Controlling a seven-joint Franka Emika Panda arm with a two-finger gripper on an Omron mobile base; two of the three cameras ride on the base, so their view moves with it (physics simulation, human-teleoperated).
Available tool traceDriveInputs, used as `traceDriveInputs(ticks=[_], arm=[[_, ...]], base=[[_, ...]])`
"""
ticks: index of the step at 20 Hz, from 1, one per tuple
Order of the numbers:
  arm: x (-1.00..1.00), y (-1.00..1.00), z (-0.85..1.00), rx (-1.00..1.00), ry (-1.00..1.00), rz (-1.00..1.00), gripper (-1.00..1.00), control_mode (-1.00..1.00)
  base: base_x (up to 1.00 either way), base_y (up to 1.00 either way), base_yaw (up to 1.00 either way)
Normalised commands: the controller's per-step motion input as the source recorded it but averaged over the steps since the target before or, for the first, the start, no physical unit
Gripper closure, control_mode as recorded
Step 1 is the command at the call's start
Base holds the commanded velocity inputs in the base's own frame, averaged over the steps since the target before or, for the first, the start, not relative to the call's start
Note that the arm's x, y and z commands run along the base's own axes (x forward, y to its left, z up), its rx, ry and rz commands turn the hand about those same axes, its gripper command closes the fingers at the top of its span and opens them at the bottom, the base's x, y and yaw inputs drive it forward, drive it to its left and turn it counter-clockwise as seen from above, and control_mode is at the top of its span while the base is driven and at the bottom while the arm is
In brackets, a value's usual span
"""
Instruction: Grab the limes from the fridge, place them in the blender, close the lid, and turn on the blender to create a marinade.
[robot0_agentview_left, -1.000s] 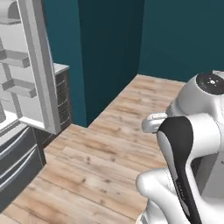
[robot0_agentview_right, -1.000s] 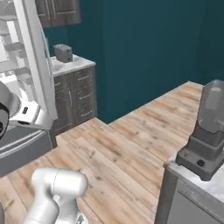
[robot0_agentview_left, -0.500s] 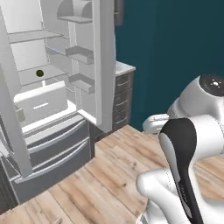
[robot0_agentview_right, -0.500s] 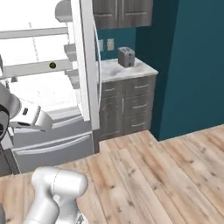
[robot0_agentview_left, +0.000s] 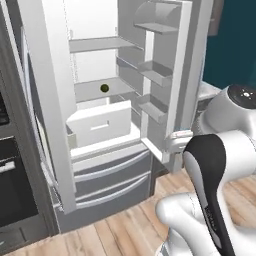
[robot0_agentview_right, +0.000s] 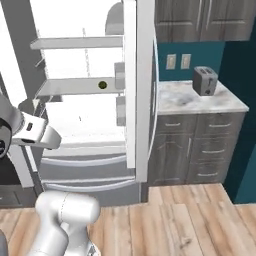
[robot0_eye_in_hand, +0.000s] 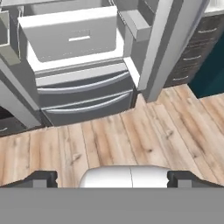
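Note:
The fridge (robot0_agentview_left: 95, 45) stands open in front of me, with its white inside and grey shelves in view. One small dark green lime (robot0_agentview_left: 104, 88) lies on a middle shelf and also appears as the lime (robot0_agentview_right: 102, 85) in the right base view. Below it a white drawer (robot0_agentview_left: 99, 125) is pulled out, seen again as the drawer (robot0_eye_in_hand: 72, 37) in the hand view. My gripper (robot0_eye_in_hand: 111, 179) is open, with its fingertips (robot0_eye_in_hand: 41, 178) wide apart and nothing between them. It hangs over the wood floor, well short of the fridge. The blender and the lid are out of view.
The fridge's open right door (robot0_agentview_left: 172, 75) with its bins juts toward me, and the left door (robot0_agentview_left: 47, 100) stands open too. A black oven (robot0_agentview_left: 10, 175) sits left of the fridge. At the right, a toaster (robot0_agentview_right: 205, 81) stands on a marble counter (robot0_agentview_right: 185, 100) over grey cabinets.
The whole picture has swung from the teal wall and floor round to the open fridge, so the base has turned. The blender has left the right base view. The gripper stays open.

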Motion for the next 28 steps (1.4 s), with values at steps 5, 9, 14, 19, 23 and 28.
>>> traceDriveInputs(ticks=[5,9,14,19,23,28], arm=[[0.0,0.0,0.0,0.0,0.0,0.0,-1.0,1.0],[0.0,0.0,0.0,0.0,0.0,0.0,-1.0,1.0],[0.0,0.0,0.0,0.0,0.0,0.0,-1.0,1.0],[0.0,0.0,0.0,0.0,0.0,0.0,-1.0,1.0],[0.0,0.0,0.0,0.0,0.0,0.0,-1.0,1.0],[0.0,0.0,0.0,0.0,0.0,0.0,-1.0,1.0]], base=[[0.77,-0.19,0.39],[0.69,-0.26,0.26],[0.74,-0.02,0.11],[0.62,0.0,0.02],[0.48,0.0,0.03],[0.46,0.02,0.01]])
